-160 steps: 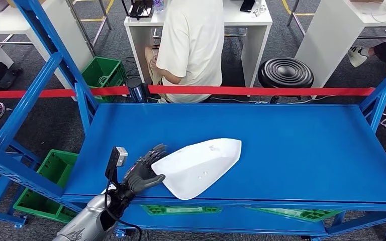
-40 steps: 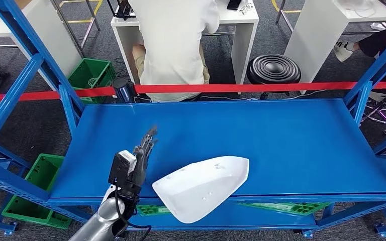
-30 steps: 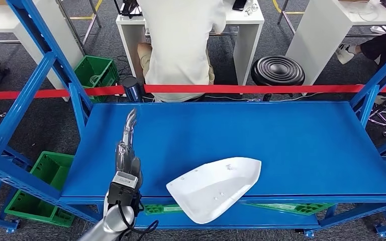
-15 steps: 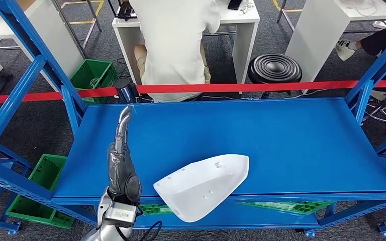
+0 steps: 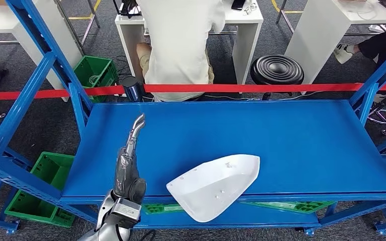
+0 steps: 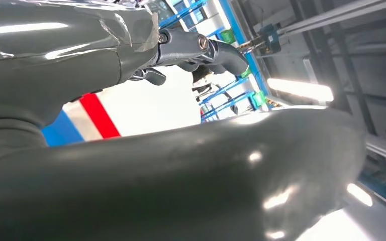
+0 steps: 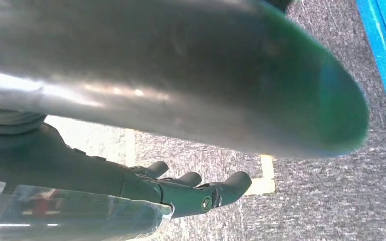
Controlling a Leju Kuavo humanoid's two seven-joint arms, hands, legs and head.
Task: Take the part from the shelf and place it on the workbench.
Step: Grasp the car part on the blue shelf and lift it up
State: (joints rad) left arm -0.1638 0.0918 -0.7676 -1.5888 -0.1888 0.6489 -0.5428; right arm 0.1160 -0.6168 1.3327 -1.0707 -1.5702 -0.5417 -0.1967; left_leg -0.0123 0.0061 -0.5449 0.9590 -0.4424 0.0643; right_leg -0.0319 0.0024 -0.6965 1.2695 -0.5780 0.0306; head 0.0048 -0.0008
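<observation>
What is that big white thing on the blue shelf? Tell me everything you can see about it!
The white part is a smooth, curved shell that looks like glossy plastic, wide and rounded at one end and narrowing to a blunter tip at the other. A few tiny dark dots mark its top. It lies at an angle on the blue shelf, with its wide end sticking out past the front edge. Nothing holds it; the left hand is raised beside it, not touching.

My head camera looks steeply down on the blue shelf (image 5: 281, 140), left hand (image 5: 128, 160) at lower left. Both wrist cameras sit tight against their hands; the left one shares the shelf's blue.
</observation>
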